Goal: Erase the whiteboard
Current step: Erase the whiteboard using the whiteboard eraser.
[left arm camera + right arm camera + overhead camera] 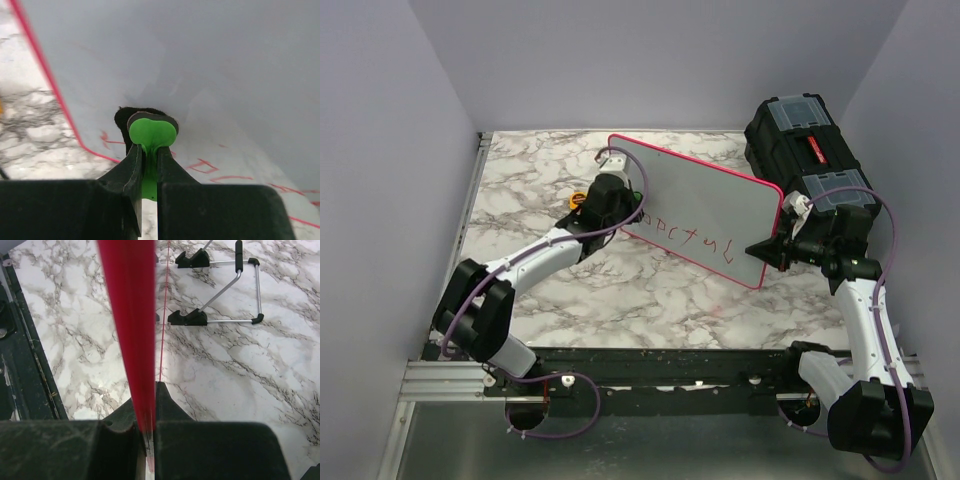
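The whiteboard [705, 205] hangs tilted above the marble table, its pink-red rim all round and red handwriting [695, 238] along its lower part. My right gripper [772, 248] is shut on the board's right edge. In the right wrist view the red rim [127, 315] runs edge-on between the gripper's [148, 412] jaws. My left gripper [625, 215] is at the board's lower left, shut on a green-handled eraser [151, 132]. The eraser's black felt pad [124, 116] lies against the board face [200, 60], over the row of red letters [202, 165].
A black toolbox [808, 150] stands at the back right, close behind my right arm. A small orange object [577, 199] lies left of my left wrist. A wire stand with black feet [220, 290] rests on the marble under the board.
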Motion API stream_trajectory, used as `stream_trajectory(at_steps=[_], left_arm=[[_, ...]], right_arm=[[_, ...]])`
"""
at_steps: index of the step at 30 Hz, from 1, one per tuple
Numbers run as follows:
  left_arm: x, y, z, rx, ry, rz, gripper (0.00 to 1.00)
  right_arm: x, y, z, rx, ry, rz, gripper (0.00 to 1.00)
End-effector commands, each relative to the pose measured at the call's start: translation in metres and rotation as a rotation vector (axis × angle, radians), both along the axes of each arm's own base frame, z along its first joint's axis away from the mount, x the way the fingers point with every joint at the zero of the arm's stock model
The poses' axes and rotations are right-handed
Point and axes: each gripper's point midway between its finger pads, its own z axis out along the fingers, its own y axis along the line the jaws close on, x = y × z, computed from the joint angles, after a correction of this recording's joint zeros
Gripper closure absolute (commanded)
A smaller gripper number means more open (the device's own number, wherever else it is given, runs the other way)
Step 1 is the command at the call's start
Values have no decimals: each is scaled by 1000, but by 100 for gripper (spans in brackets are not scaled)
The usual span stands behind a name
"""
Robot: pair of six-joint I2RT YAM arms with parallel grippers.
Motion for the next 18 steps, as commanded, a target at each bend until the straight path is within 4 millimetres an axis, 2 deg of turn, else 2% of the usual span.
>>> stream_trajectory(at_steps=[1, 6, 9, 11, 13, 18], left_arm=[[-34, -67, 43, -92, -88, -166, 100], [-74, -130, 47, -115, -72, -290, 100], [-80, -140, 44, -111, -65, -302, 100], [-73, -131, 42, -87, -70, -274, 100], [-60, -112, 38, -65, -70, -235, 100], [-19, -39, 12, -46, -23, -90, 100]], right_arm=[[-18, 19, 22, 82, -43, 138, 100], [-18, 19, 21, 80, -40, 135, 100], [-18, 19, 21, 80, -40, 135, 100], [-18, 19, 22, 79, -44, 135, 100], [-18, 19, 23, 80, -46, 136, 99], [-19, 20, 24, 80, -49, 138, 100]])
